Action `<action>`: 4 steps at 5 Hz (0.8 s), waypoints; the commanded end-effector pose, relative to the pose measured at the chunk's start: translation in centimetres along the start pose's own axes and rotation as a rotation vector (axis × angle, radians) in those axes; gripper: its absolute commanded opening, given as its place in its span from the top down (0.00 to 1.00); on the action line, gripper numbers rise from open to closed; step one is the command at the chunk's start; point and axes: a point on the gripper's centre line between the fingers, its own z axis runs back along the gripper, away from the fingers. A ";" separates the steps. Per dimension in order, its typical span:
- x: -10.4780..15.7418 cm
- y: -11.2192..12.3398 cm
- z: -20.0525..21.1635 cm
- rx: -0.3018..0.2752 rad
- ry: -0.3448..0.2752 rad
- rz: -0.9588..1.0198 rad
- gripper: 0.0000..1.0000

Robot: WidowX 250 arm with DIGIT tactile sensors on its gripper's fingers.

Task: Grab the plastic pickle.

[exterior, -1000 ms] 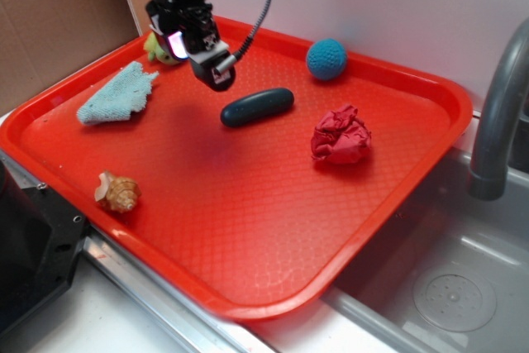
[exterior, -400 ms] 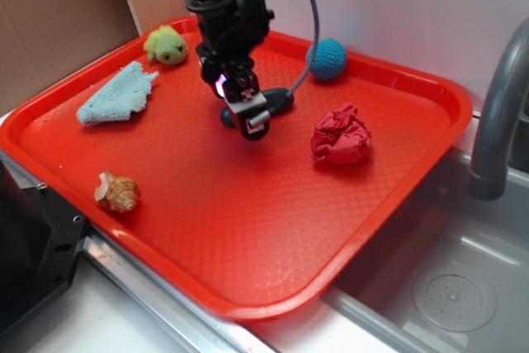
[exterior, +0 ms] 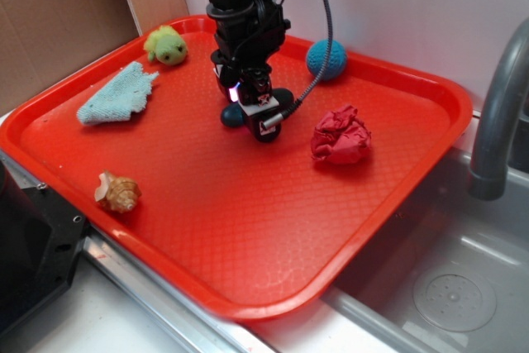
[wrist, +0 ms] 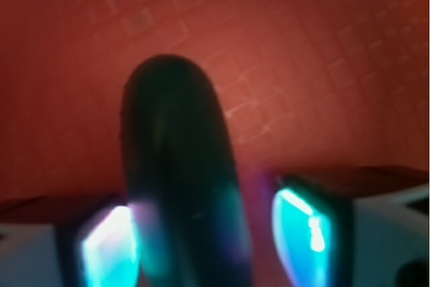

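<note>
The gripper hangs low over the middle of the red tray, right on top of the pickle. From the outside view both of the pickle's rounded ends show past the gripper body; the middle is hidden behind it. In the wrist view the pickle runs lengthwise up the middle, between the two fingers, which glow blue-green at the lower left and lower right. The left finger sits against the pickle's side, while a narrow strip of tray shows between the pickle and the right finger. So the jaws are parted around the pickle and straddle it, not yet clenched on it.

The pickle is smooth and very dark, green-black, shaped like a capsule with rounded ends. It picks up a faint bluish sheen from the finger lights. It lies flat on the tray's waffle-patterned floor, a little toward the far edge from the centre.

Around it on the tray: a blue ball near the far edge, a crumpled red cloth to the right, a yellow-green plush toy at the far left corner, a light blue rag along the left side, and a seashell near the front left edge. The tray rests beside a sink with a grey faucet.
</note>
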 end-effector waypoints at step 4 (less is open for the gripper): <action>-10.0 2.2 19.3 -0.058 -0.118 0.599 1.00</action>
